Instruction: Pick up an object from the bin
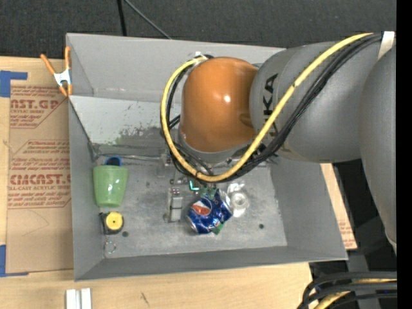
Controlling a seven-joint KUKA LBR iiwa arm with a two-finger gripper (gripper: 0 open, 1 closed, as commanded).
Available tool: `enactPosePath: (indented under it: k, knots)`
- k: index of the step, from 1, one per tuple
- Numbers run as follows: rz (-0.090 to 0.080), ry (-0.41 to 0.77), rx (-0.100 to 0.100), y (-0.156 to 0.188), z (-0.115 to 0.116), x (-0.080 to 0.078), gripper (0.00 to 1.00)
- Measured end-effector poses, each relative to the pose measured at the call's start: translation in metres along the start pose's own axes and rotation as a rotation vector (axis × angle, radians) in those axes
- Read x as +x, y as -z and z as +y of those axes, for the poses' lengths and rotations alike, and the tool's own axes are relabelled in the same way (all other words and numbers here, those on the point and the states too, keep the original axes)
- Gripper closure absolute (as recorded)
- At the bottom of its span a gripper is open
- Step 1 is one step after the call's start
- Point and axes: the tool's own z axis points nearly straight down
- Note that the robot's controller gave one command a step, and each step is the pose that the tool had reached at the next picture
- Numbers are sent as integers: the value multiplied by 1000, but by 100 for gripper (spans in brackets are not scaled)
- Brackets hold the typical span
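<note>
The grey arm point(322, 102) carries black lettering on its side, of which "KA" can be read. It reaches in from the right and bends down over the middle of the grey metal bin point(309, 237). Its glossy orange dome-shaped cover point(215, 105) is ringed by a yellow cable point(168, 108). The gripper point(196, 187) sits under the dome; whether it is spread or closed cannot be told. Just below it lies a crushed blue drink can point(207, 215) with a red, white and blue round emblem, touching a clear crumpled plastic piece point(239, 198). A pale green plastic cup point(109, 185) and a small yellow-and-black round part point(112, 222) lie close together by the left wall, with only a small gap between.
</note>
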Motion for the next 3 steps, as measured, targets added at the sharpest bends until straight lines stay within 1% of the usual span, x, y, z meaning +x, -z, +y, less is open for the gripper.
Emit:
enactPosePath:
  k: [1, 2, 3]
  knots:
    - [-2, 143, 3, -67, -61, -8, 0]
    - [-3, 303, 2, -92, -111, 20, 0]
    - [-6, 303, 0, -90, -109, 18, 100]
